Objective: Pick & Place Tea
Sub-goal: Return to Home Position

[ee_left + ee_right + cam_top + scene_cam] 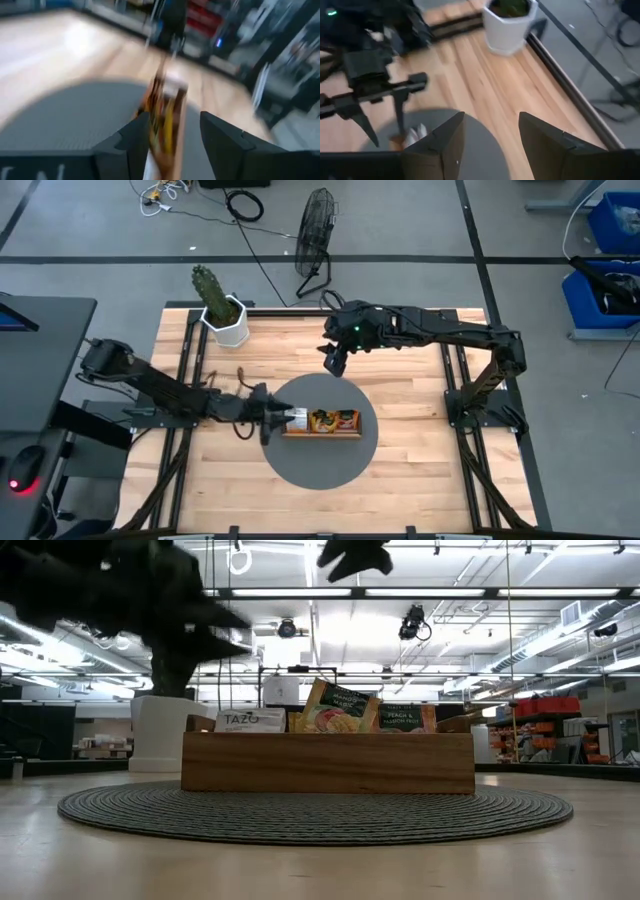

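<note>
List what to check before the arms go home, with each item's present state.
1. The left gripper is open: ok.
2. It is clear of the tray: cannot tell; it sits at the tray's left end.
3. The right gripper is open, empty, away from the tray: ok.
4. The sachets stand inside the tray: ok.
5. The tray rests on the mat: ok.
6. The pot stands apart from both arms: ok.
</note>
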`<action>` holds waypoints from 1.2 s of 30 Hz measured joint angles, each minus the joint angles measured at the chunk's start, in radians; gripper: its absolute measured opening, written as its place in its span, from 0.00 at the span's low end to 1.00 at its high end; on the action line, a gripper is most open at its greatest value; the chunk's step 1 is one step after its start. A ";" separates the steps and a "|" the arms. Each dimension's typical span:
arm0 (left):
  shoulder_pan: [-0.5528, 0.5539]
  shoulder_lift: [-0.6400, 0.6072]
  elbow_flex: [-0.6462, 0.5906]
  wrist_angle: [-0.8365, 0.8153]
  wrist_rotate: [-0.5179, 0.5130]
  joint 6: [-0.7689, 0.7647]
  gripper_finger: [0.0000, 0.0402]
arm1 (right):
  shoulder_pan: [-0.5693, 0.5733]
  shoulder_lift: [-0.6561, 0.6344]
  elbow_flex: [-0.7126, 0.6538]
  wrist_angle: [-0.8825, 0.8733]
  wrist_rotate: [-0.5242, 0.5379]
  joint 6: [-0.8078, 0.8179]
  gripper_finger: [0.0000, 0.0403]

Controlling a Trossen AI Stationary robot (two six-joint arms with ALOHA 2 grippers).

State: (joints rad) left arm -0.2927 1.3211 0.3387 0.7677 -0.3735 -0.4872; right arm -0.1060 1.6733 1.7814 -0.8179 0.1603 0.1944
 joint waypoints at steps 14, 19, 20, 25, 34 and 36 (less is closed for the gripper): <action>0.051 -0.511 0.009 -0.146 -0.005 0.141 0.25 | 0.087 -0.064 -0.218 0.404 -0.046 -0.019 0.36; 0.051 -0.661 0.009 -0.385 -0.004 0.152 0.03 | 0.098 -0.157 -0.382 0.555 -0.061 -0.008 0.07; 0.053 -0.688 0.009 -0.427 -0.008 0.145 0.02 | 0.098 -0.183 -0.417 0.598 -0.067 -0.008 0.04; 0.073 -0.784 0.009 -0.585 -0.015 0.140 0.01 | 0.096 -0.315 -0.638 0.764 -0.057 0.042 0.01; 0.135 -0.833 -0.058 -0.626 -0.014 0.071 0.01 | 0.097 -0.488 -1.042 1.019 -0.074 0.071 0.00; 0.141 -0.833 -0.075 -0.615 -0.014 0.054 0.01 | 0.097 -0.520 -1.122 1.086 -0.073 0.092 0.00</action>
State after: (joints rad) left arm -0.1515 0.4881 0.2636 0.1528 -0.3880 -0.4337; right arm -0.0093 1.1532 0.6594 0.2680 0.0871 0.2860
